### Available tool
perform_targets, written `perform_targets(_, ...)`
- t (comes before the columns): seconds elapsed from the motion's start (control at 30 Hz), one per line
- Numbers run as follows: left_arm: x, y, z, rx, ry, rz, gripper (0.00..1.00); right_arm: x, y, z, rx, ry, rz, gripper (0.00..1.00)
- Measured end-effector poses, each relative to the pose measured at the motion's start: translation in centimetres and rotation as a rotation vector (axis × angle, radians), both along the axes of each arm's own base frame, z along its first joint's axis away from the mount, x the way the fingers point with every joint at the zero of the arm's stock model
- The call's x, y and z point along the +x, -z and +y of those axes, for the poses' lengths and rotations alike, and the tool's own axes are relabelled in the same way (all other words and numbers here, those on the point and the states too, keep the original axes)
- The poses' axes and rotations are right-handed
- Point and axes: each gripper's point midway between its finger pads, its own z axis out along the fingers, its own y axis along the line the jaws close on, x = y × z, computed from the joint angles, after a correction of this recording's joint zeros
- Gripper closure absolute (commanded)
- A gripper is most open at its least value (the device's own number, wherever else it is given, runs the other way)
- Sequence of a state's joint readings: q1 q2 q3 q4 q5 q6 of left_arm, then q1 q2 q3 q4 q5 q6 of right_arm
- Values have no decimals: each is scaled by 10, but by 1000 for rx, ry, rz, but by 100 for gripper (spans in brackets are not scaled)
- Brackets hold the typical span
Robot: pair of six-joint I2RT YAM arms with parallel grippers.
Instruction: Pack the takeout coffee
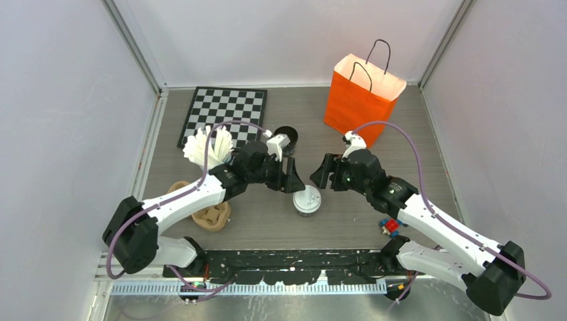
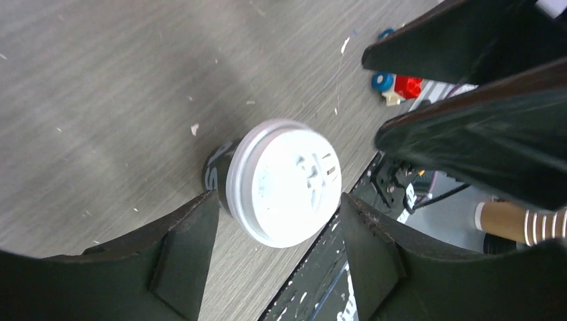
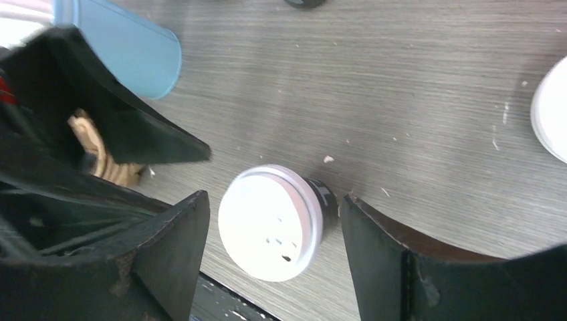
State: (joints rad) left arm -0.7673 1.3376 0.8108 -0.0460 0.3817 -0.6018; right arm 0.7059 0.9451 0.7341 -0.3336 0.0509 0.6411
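One takeout coffee, a black cup with a white lid, stands upright on the table between the two arms. My left gripper is open just left of and above it. In the left wrist view the lid lies between the spread fingers, untouched. My right gripper is open too, and its view has the lidded cup in the gap with space on both sides. A second black cup, without a lid, stands behind the left wrist.
An orange paper bag stands open at the back right. A checkerboard lies at the back left, with the light-blue cup of white sticks before it. A wooden piece and small red-blue toy flank the arms.
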Motion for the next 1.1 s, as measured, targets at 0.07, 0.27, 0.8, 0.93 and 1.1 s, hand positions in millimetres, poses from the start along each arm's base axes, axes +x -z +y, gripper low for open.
perform_targets(0.07,7,-15,1,4,-15,-38,30,-4,2,-3,-29,-13,5,17)
perform_targets(0.27,13,-37,20,55,-75,-120,22,-22,15,0,-130,-89,19,15)
perform_targets(0.8,-32,-128,132,101,-234,-432,0,-26,31,39,-363,-194,-3,11)
perform_targets(0.93,-43,-113,155,154,-259,-448,0,-26,41,43,-406,-206,4,12)
perform_targets(1.1,-49,-88,170,234,-258,-429,0,-26,55,43,-465,-211,20,19)
